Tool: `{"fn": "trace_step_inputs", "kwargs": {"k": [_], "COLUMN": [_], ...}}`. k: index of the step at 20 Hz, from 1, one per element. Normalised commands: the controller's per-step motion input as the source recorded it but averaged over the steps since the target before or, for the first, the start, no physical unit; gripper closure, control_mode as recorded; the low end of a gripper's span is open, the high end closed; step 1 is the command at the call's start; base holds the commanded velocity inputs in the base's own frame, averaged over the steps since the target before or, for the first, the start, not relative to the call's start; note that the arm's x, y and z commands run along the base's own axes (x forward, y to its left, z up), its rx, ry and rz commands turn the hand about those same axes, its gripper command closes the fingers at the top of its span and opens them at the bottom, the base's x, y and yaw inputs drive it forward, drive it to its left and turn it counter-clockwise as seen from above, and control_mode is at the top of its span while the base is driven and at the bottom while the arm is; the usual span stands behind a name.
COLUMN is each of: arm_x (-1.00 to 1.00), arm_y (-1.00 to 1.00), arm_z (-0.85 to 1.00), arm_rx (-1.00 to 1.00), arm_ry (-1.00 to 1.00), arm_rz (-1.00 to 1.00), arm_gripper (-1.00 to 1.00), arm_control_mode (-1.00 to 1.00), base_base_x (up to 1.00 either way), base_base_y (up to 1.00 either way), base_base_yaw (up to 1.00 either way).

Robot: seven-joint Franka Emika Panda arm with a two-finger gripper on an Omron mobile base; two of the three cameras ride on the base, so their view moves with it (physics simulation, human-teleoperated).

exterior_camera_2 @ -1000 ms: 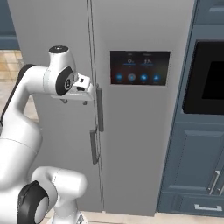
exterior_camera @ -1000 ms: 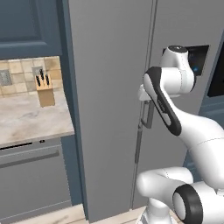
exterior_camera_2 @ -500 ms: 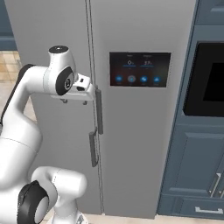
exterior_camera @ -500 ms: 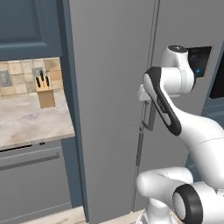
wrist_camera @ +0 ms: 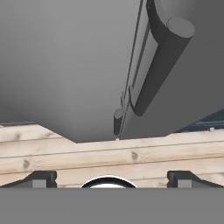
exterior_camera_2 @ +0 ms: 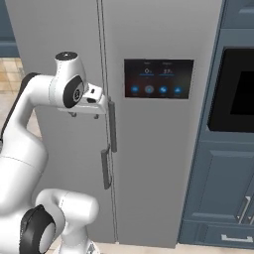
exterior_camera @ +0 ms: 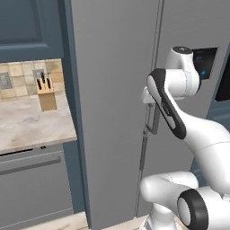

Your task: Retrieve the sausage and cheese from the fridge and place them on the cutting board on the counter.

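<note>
A: How many doors and handles?

B: One fridge (exterior_camera_2: 163,149) with two doors, both shut, and two vertical bar handles: the right handle (exterior_camera_2: 112,126) higher, the left handle (exterior_camera_2: 105,168) lower, flanking the centre seam.

A: The claw?

B: The gripper (wrist_camera: 109,177) has its jaws spread wide, holding nothing, just beside the upper handle's top.

A: Room around it?

B: The counter (exterior_camera: 31,123) lies left of the fridge, carrying one knife block (exterior_camera: 46,94); blue cabinets (exterior_camera_2: 223,188) border the right.
</note>
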Motion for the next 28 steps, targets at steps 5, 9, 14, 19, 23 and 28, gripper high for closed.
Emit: {"fn": "trace_step_inputs", "kwargs": {"k": [5,9,14,19,23,28], "arm_x": [0.00,0.00,-0.01,-0.07,-0.25,-0.16], "arm_y": [0.00,0.00,0.00,-0.08,-0.49,-0.53], "arm_z": [0.00,0.00,0.00,-0.10,-0.15,-0.13], "arm_rx": [0.00,0.00,0.00,-0.04,0.16,0.23], "arm_ry": [0.00,0.00,0.00,-0.01,-0.25,-0.14], "arm_rz": [0.00,0.00,0.00,0.01,0.04,0.07], "arm_gripper": [-1.00,-1.00,-1.00,-1.00,-1.00,-1.00], "arm_control_mode": [-1.00,-1.00,-1.00,-1.00,-1.00,-1.00], "base_base_x": [0.00,0.00,0.00,0.00,0.00,0.00], "base_base_y": [0.00,0.00,0.00,0.00,0.00,0.00], "base_base_yaw": [0.00,0.00,0.00,0.00,0.00,0.00]}}
